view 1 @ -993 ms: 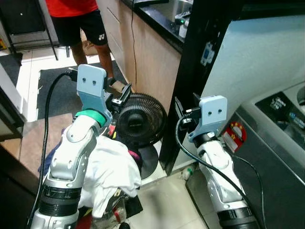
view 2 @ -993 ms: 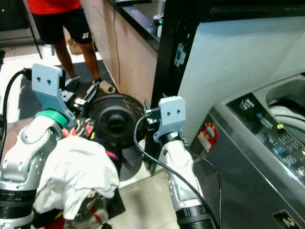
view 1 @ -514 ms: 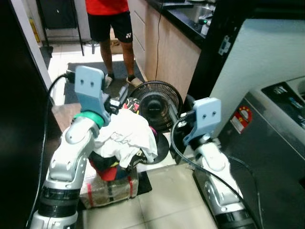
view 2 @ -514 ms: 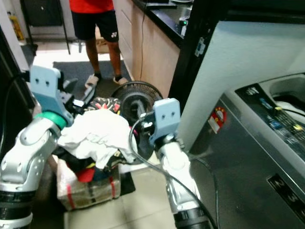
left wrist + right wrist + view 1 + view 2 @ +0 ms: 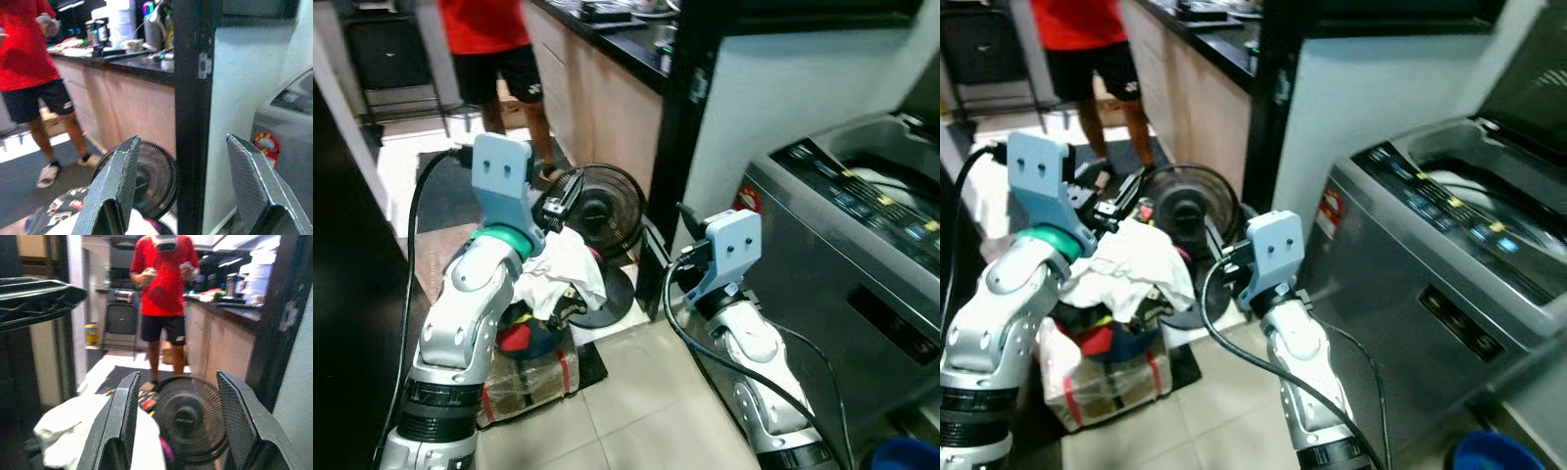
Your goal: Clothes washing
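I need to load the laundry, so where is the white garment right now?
The white garment lies atop the clothes pile on the robot's left, beside the left gripper and just before the black floor fan.

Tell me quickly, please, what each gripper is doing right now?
Left gripper: open, holding nothing.
Right gripper: open, holding nothing.

I see a black floor fan [image 5: 597,211] standing on the tiled floor [image 5: 636,411] beside a wooden cabinet [image 5: 607,98]; a person in red shirt [image 5: 166,276] stands behind it.
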Motion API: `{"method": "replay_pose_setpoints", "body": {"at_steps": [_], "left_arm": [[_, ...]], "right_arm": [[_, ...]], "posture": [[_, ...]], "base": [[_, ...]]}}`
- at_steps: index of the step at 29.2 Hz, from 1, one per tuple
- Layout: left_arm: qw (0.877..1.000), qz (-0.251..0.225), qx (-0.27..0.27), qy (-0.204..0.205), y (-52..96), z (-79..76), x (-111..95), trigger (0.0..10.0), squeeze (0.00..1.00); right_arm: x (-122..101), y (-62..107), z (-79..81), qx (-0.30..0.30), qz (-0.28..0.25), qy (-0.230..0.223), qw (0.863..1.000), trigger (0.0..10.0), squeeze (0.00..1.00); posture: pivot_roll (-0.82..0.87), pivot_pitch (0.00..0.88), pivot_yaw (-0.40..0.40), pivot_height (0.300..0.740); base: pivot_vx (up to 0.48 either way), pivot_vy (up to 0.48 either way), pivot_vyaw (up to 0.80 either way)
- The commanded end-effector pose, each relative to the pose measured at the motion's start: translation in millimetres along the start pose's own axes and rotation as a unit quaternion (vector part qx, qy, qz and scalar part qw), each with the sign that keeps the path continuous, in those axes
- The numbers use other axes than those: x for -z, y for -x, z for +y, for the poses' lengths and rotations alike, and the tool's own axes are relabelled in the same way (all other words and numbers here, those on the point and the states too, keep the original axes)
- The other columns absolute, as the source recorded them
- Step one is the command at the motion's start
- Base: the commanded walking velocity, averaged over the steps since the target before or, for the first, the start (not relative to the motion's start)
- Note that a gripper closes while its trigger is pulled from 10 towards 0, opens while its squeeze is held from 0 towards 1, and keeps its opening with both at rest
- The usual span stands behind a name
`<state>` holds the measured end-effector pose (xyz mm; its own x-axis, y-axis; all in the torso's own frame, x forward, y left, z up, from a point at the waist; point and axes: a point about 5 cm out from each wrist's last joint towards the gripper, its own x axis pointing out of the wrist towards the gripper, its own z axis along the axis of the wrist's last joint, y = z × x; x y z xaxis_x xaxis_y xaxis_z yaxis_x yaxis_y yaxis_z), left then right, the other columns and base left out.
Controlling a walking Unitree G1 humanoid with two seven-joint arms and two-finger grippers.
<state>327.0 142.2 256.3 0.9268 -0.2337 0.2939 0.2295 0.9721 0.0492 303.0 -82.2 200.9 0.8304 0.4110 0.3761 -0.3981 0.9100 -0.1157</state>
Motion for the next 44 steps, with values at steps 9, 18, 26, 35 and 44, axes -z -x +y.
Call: {"method": "replay_pose_setpoints", "body": {"at_steps": [9,18,26,35,44], "left_arm": [[1.0,0.003,-0.011,-0.012,0.3,3.8,2.4,10.0,0.0],[1.0,0.005,-0.011,-0.013,0.0,4.1,3.1,10.0,0.0],[1.0,0.007,-0.013,-0.014,-0.4,4.2,4.4,10.0,0.0],[1.0,0.009,-0.015,-0.014,-0.3,4.6,5.1,10.0,0.0],[1.0,0.01,-0.016,-0.014,-0.4,4.9,6.0,10.0,0.0]], "right_arm": [[1.1,1.1,-0.6,0.0,0.006,-0.001,1.0,10.0,0.0],[3.1,1.4,-2.4,0.006,0.012,0.01,1.0,10.0,0.0],[5.5,1.5,-4.9,0.014,0.02,0.019,1.0,10.0,0.0],[5.2,1.3,-6.1,0.017,0.02,0.016,1.0,10.0,0.0],[5.1,0.8,-7.4,0.023,0.021,0.014,0.999,10.0,0.0]], "posture": [[0.14,0.001,0.028,0.74],[0.14,0.002,0.029,0.74],[0.14,0.001,0.028,0.74],[0.14,0.002,0.027,0.74],[0.13,0.003,0.027,0.74]], "base": [[0.4,0.0,0.0],[0.363,0.0,0.27],[0.338,0.0,0.74],[0.321,0.0,0.76],[0.31,0.0,0.26]]}}
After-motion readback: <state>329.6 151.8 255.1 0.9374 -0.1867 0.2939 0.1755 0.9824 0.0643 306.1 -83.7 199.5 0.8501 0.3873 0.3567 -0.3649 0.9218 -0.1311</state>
